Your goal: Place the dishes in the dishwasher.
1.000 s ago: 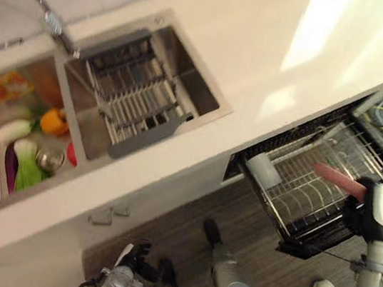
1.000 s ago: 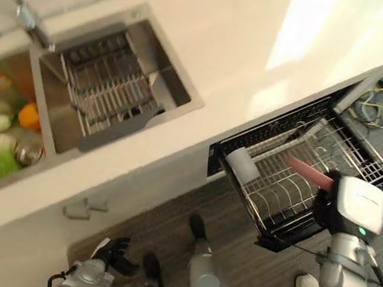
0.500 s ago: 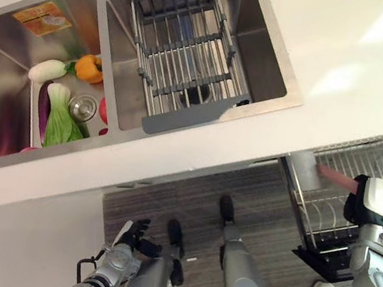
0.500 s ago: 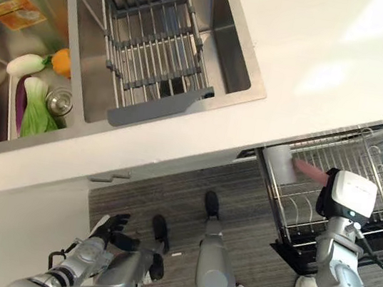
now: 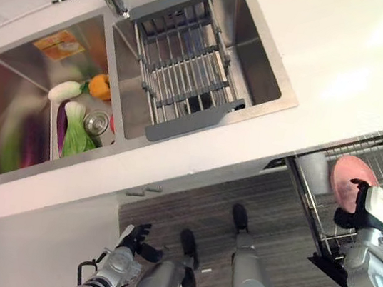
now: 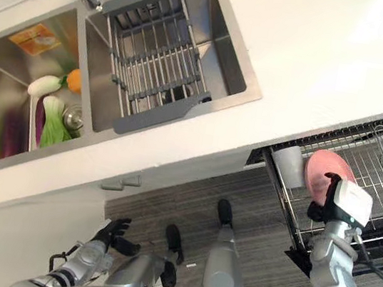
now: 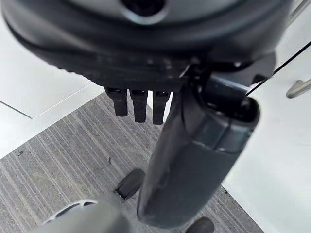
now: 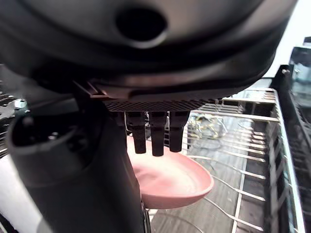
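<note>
The right robot hand (image 6: 329, 196) holds a pink plate (image 6: 322, 175), its fingers curled over the plate's edge. The plate hangs just above the wire dishwasher rack (image 6: 382, 172), which is pulled out from under the table (image 6: 320, 54).

To do this step well, I think the plate should be tipped up on its edge and slid down between two of the rack's wire prongs, then let go only when it rests there. A flat plate may just lie across the wires and slide.

A white cup (image 6: 289, 164) sits in the rack's far left corner, just beside the plate, so the plate could bump it.

The left robot hand (image 5: 136, 236) hangs low by the floor, fingers loose, holding nothing.

Up in the table are a sink (image 5: 266, 75) with a grey drying rack (image 5: 187, 78), and another sink with vegetables (image 5: 71, 125).
</note>
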Robot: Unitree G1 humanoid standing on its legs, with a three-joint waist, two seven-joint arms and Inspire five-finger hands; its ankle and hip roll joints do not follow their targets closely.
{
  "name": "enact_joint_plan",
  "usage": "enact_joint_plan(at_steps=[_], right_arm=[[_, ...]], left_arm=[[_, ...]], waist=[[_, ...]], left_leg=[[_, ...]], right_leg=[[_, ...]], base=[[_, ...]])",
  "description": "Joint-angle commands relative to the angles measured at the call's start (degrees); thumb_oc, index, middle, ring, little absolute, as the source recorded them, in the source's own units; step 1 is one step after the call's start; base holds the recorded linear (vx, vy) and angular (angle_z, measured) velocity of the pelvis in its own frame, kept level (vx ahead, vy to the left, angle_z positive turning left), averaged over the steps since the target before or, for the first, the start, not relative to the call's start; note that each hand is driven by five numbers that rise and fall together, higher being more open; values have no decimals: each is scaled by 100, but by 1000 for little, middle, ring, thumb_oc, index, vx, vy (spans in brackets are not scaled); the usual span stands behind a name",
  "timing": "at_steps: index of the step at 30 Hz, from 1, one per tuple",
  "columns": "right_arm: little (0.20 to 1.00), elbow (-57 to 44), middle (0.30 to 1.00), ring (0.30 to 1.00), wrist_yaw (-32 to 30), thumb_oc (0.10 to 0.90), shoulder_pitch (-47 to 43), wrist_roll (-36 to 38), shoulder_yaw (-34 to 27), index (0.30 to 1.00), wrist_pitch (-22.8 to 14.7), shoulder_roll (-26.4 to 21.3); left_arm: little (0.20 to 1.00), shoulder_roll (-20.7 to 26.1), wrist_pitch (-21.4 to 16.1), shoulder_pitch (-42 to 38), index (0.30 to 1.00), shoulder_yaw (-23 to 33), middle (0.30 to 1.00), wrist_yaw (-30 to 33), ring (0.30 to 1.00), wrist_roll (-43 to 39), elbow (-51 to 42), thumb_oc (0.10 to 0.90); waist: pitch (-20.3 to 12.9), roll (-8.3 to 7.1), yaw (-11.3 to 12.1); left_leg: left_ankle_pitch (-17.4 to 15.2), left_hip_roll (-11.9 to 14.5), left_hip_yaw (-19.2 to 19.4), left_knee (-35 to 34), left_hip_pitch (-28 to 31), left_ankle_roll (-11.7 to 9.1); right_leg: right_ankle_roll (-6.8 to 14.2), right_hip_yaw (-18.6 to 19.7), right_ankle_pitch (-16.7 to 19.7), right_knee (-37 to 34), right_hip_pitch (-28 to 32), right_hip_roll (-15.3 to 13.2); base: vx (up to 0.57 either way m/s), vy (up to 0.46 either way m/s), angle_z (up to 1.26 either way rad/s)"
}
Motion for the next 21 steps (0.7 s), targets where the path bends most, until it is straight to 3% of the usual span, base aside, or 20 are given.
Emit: enact_joint_plan(at_steps=[1, 3, 4, 6, 7, 10, 12, 17, 21], right_arm=[[900, -656, 900, 900, -324, 800, 44, 313, -460, 900, -171, -319], [900, -864, 900, 900, -290, 800, 118, 346, -574, 900, -169, -295], [900, -1427, 900, 900, -354, 800, 279, 662, -982, 900, -348, -143], [900, -1427, 900, 900, -354, 800, 279, 662, -982, 900, -348, -143], [900, -1820, 900, 900, -554, 800, 368, 1154, -1380, 900, -554, 14], [900, -2285, 900, 900, -858, 800, 571, 1411, -2044, 900, -831, 67], [900, -2587, 900, 900, -897, 800, 674, 1364, -2273, 900, -812, 104], [900, -1884, 900, 900, -1291, 800, 962, 1774, -2776, 900, -569, 155], [900, -1415, 900, 900, -1561, 800, 1131, 2036, -2955, 900, -340, 302]], left_arm=[[900, 252, 94, 77, 900, -36, 900, 13, 900, -48, 430, 800], [900, 256, 113, 89, 900, -14, 900, -3, 900, -27, 443, 800], [900, 255, 165, 101, 900, 84, 900, -30, 900, 29, 491, 800], [900, 255, 165, 101, 900, 84, 900, -30, 900, 29, 491, 800], [900, 274, 207, 116, 900, 105, 900, -26, 900, 87, 540, 800], [900, 311, 207, 118, 900, 176, 900, -35, 900, 161, 615, 800], [900, 330, 206, 122, 900, 198, 900, -43, 900, 182, 644, 800], [900, 392, 245, 107, 900, 251, 900, -27, 900, 145, 682, 800], [900, 375, 276, 77, 900, 227, 900, -52, 900, 65, 621, 800]], waist=[[-589, -579, 43], [-619, -599, 44], [-718, -666, -8], [-718, -666, -8], [-779, -720, -39], [-894, -817, -146], [-934, -843, -157], [-986, -890, -237], [-944, -807, -307]], left_leg=[[17, 16, -42, 175, -63, -142], [5, 30, -25, 177, -27, -142], [-37, 55, -2, 188, 65, -135], [-37, 55, -2, 188, 65, -135], [-62, 70, 31, 188, 138, -137], [-104, 96, 72, 188, 234, -129], [-123, 105, 116, 187, 270, -127], [-143, 131, 180, 177, 303, -128], [-136, 137, 192, 179, 255, -133]], right_leg=[[436, 132, -966, 684, 162, -158], [428, 147, -978, 682, 192, -141], [411, 171, -1018, 678, 288, -98], [411, 171, -1018, 678, 288, -98], [403, 196, -1041, 666, 350, -66], [390, 266, -1077, 654, 439, 1], [383, 303, -1093, 670, 447, 38], [378, 356, -1099, 681, 430, 91], [375, 378, -1089, 738, 310, 107]], base=[[41, -19, -7], [42, -17, -10], [59, -21, -17], [43, -16, -15], [54, -16, -8], [49, -18, -8], [6, -4, -4], [-4, -3, -12], [-13, 16, -3]])
